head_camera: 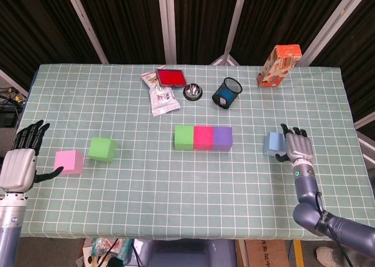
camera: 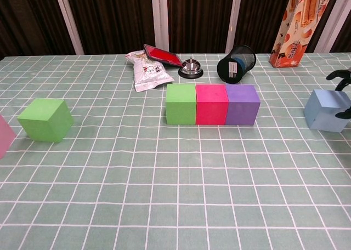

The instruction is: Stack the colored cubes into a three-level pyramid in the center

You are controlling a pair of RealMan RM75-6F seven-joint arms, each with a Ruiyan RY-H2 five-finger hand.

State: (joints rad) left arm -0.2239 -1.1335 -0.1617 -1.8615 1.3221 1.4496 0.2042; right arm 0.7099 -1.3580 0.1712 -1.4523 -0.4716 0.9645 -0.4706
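Silver-backed left hand [head_camera: 20, 164] and right hand [head_camera: 297, 146] — black fingers [head_camera: 29, 133], grey arms.

The worktop [head_camera: 176, 179] is covered with a pale green cloth with a white grid. Far beyond the right hand [head_camera: 296, 147], at the back edge, an orange cardboard snack box [head_camera: 279, 65] stands upright and a little tilted. To the left of that box, a black mesh pen cup [head_camera: 227, 92] lies on its side, its opening facing the back. Just beside the cup is a small round silver call bell [head_camera: 191, 92]. Next to the bell lies a flat red rectangular pad with a dark frame [head_camera: 171, 77], and a crinkled white snack packet [head_camera: 162, 97] lies against it, partly overlapping its corner.
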